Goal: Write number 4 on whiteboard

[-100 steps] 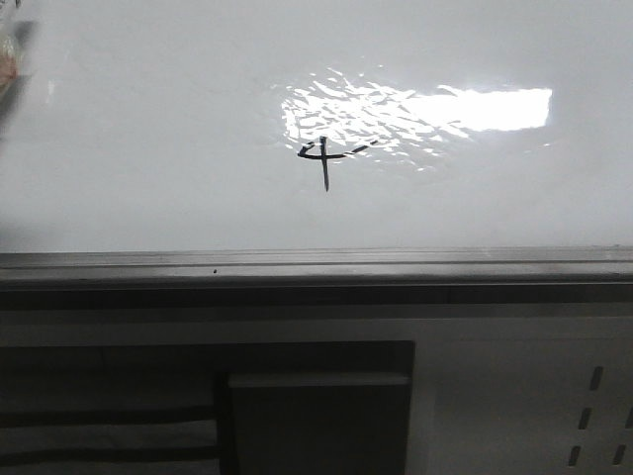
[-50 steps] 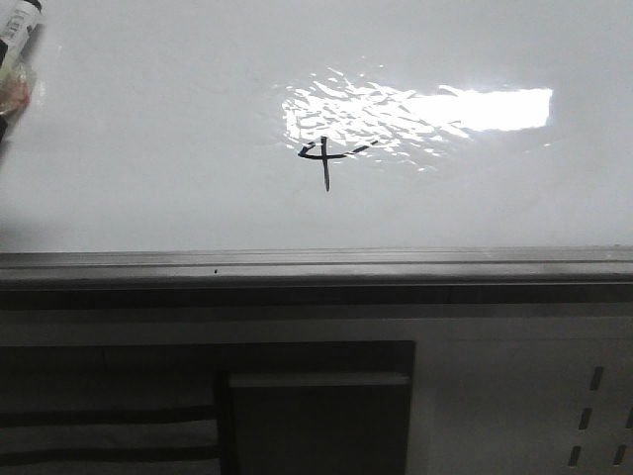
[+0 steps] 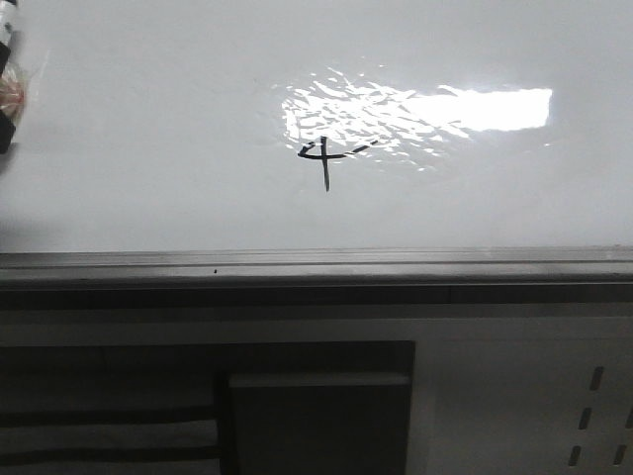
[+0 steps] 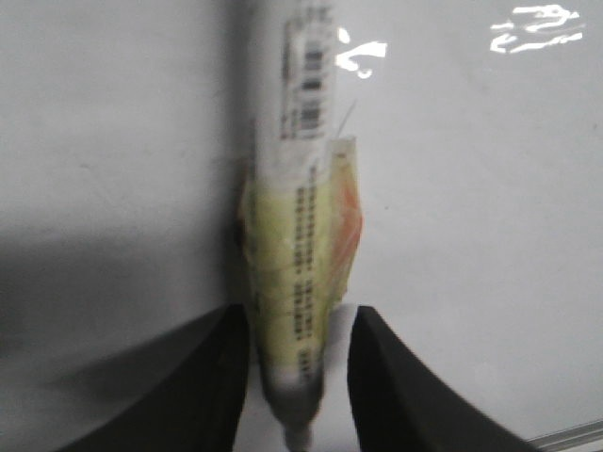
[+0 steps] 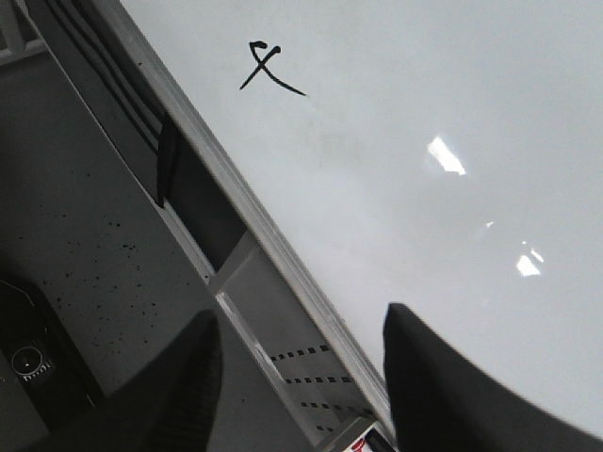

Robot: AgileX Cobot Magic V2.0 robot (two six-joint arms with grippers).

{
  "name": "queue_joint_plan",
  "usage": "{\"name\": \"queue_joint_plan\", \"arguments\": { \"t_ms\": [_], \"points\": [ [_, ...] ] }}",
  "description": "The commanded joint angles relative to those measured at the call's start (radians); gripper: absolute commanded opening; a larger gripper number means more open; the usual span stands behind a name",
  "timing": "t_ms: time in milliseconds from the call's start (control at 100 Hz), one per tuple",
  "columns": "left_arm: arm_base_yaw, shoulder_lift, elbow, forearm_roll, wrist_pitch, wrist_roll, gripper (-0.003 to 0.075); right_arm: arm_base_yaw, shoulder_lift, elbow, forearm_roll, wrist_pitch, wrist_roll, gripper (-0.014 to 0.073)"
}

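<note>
Now: number 4 thin, black, crossbar broken, mid whiteboard.
Left gripper open around marker; right gripper spread, empty.

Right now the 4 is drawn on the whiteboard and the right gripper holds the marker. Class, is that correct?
Not quite. The number 4 is on the whiteboard, but the left gripper is open around the marker, as the left wrist view shows; the right gripper is open and holds nothing.

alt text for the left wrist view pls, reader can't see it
A blurred white marker with a barcode label and yellowish wrap stands between the left gripper's two dark fingers, close in front of the glossy whiteboard. No writing shows in this view.
</note>
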Motion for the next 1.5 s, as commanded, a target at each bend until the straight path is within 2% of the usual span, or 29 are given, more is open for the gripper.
{"name": "queue_joint_plan", "arguments": {
  "t_ms": [0, 170, 260, 410, 510, 570, 820, 890, 970, 1120, 1180, 1490],
  "points": [
    [0.003, -0.02, -0.025, 0.008, -0.068, -0.009, 0.0318, -0.003, -0.005, -0.03, -0.001, -0.049, 0.004, 0.0344],
    [0.003, -0.067, -0.076, 0.106, 0.037, -0.009, 0.0326, -0.003, -0.005, -0.03, -0.009, -0.049, 0.079, 0.0343],
    [0.003, -0.107, -0.114, 0.152, 0.128, -0.009, 0.0326, -0.003, -0.005, -0.03, -0.051, -0.053, 0.203, 0.0343],
    [0.003, -0.217, -0.154, 0.182, 0.249, -0.009, 0.0326, -0.003, -0.007, -0.028, -0.178, -0.055, 0.51, 0.0341],
    [0.003, -0.311, -0.142, 0.184, 0.277, -0.009, 0.0326, -0.003, -0.031, 0.007, -0.206, -0.103, 0.574, 0.0339],
    [0.003, -0.379, -0.118, 0.188, 0.272, -0.009, 0.0326, -0.003, -0.059, 0.049, -0.206, -0.162, 0.581, 0.0317],
    [0.003, -0.623, 0.078, 0.24, 0.144, -0.009, 0.0312, -0.003, -0.23, 0.321, -0.247, -0.509, 0.589, 0.0069],
    [0.003, -0.663, 0.14, 0.229, 0.091, -0.009, 0.0286, -0.003, -0.266, 0.388, -0.245, -0.605, 0.589, 0.0],
    [0.003, -0.687, 0.208, 0.216, 0.014, -0.009, 0.0218, -0.003, -0.289, 0.443, -0.243, -0.673, 0.589, -0.0069],
    [0.003, -0.685, 0.286, 0.19, -0.13, -0.009, 0.0044, -0.003, -0.297, 0.482, -0.239, -0.707, 0.589, -0.0072],
    [0.003, -0.685, 0.298, 0.164, -0.144, -0.009, -0.0022, -0.003, -0.297, 0.488, -0.239, -0.709, 0.589, -0.0072],
    [0.003, -0.685, 0.3, 0.163, -0.139, -0.009, -0.002, -0.003, -0.297, 0.49, -0.239, -0.682, 0.589, -0.0072]
  ]
}}
